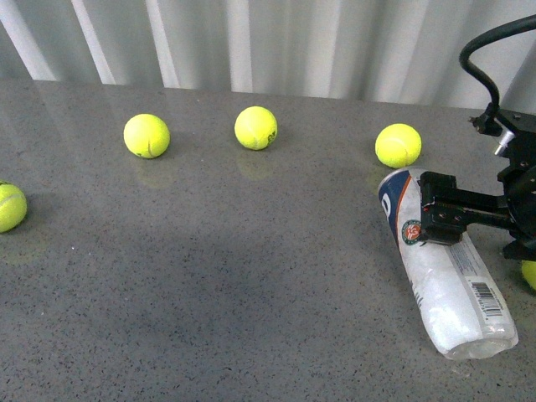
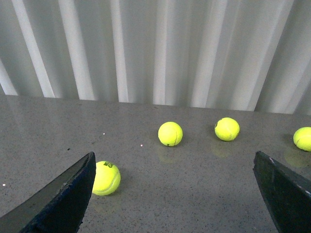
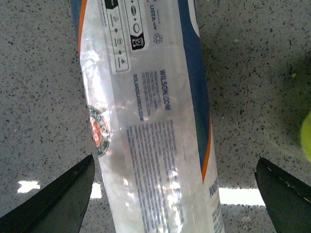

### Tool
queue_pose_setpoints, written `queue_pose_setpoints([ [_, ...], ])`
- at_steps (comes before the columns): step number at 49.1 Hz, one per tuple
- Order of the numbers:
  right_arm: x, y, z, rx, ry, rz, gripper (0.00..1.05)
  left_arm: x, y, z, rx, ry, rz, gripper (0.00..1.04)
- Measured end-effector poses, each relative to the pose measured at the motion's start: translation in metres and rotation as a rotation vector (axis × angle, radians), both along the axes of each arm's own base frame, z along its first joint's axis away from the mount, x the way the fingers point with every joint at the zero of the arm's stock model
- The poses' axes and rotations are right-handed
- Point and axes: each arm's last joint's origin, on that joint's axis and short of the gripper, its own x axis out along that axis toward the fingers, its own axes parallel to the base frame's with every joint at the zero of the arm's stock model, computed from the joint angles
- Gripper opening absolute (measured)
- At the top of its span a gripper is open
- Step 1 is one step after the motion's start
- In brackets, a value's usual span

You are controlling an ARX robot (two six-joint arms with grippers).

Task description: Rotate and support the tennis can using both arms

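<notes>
Jaws of our right gripper [image 3: 175, 167] stand wide apart astride the lying tennis can [image 3: 146, 97], touching neither side; our left gripper [image 2: 174, 164] gapes equally wide, holding nothing.

Grey speckled tabletop [image 1: 209, 276] with soft glare patches, pale white pleated curtain [image 1: 251, 42] behind, diffuse light

Bare surface [image 1: 251, 293] is left open left of the tennis can [image 1: 452, 289]. One tennis ball [image 1: 398, 145] is found near its far end, a second ball [image 1: 529, 274] at its right.
</notes>
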Motion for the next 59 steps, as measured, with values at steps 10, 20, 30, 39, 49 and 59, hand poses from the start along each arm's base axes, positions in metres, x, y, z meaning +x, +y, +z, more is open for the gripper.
queue_pose_setpoints([
  [10, 0.027, 0.005, -0.018, 0.009, 0.034, 0.014, 0.97, 0.0, 0.0, 0.0, 0.0, 0.0, 0.0, 0.98],
  [20, 0.041, 0.015, -0.028, -0.019, 0.033, 0.113, 0.82, 0.0, 0.0, 0.0, 0.0, 0.0, 0.0, 0.98],
  [30, 0.043, 0.043, -0.013, -0.067, -0.149, 0.423, 0.57, 0.0, 0.0, 0.0, 0.0, 0.0, 0.0, 0.98],
  [39, 0.028, 0.1, 0.05, -0.133, -0.49, 1.009, 0.37, 0.0, 0.0, 0.0, 0.0, 0.0, 0.0, 0.98],
  [49, 0.036, 0.159, 0.051, -0.398, -0.613, 1.497, 0.23, 0.0, 0.0, 0.0, 0.0, 0.0, 0.0, 0.98],
  [59, 0.065, 0.175, 0.0, -0.523, -0.523, 1.626, 0.15, 0.0, 0.0, 0.0, 0.0, 0.0, 0.0, 0.98],
])
